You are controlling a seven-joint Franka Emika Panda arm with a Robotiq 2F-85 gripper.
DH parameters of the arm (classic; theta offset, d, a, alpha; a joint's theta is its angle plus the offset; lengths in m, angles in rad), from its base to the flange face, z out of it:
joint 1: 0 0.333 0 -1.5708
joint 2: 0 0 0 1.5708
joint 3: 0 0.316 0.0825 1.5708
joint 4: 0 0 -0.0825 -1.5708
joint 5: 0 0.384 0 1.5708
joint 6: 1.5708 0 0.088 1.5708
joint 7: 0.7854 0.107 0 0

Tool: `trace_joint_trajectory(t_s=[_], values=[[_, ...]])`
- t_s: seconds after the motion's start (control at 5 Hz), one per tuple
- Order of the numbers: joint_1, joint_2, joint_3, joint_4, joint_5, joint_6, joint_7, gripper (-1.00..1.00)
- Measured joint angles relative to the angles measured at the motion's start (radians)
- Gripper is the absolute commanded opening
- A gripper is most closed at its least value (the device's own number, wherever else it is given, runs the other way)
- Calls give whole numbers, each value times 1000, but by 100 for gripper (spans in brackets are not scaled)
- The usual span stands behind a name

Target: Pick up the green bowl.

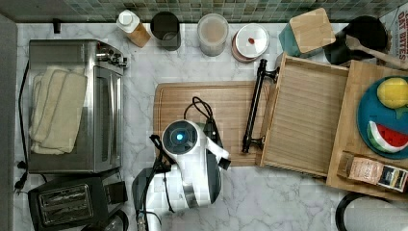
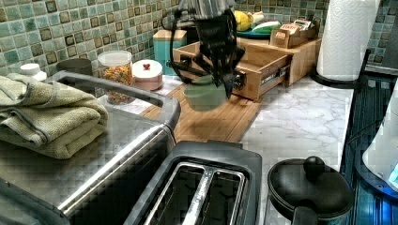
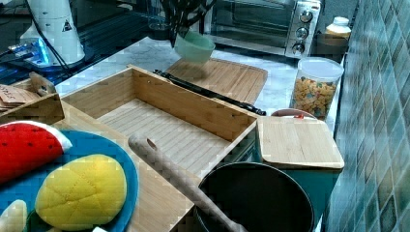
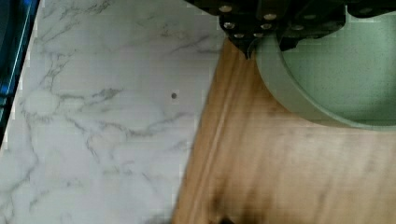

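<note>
Black robot gripper (image 2: 218, 82) pinching the rim of the small pale mint-green bowl (image 2: 205, 95), bowl lifted clear — hanging above the wooden cutting board (image 2: 213, 123), its shadow on the wood below, white marble counter (image 4: 102, 116) beside the board, open wooden drawer tray (image 3: 164, 123) nearby
</note>
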Motion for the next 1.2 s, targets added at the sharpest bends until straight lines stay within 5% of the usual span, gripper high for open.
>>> trace_joint_trajectory(t_s=[0.6,1.2], values=[[-27,-197,-76,152,44,-84,-74,-100],[-37,-220,-92,258,-9,-190,-74,-100]])
